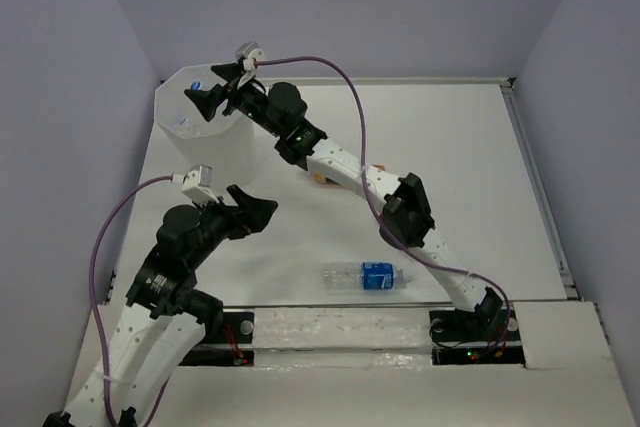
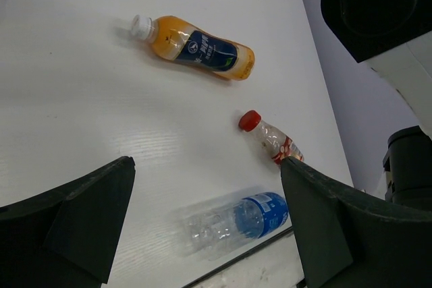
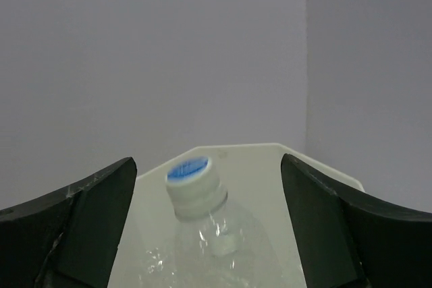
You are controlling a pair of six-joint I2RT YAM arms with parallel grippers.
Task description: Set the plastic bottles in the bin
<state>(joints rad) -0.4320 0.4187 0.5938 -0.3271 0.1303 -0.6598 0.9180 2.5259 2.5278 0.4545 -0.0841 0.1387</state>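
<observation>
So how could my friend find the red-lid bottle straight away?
On the white table, three bottles lie on their sides. The red-lid bottle lies between the orange bottle and the blue-labelled bottle. Only it has a red cap and a reddish label.

White table [image 1: 450,147], bin [image 1: 200,137] standing at its far left corner, blue-labelled bottle [image 1: 365,275] lying on its side near the front edge, red-capped bottle [image 2: 270,139] and orange bottle [image 2: 196,48] lying beyond it.
</observation>
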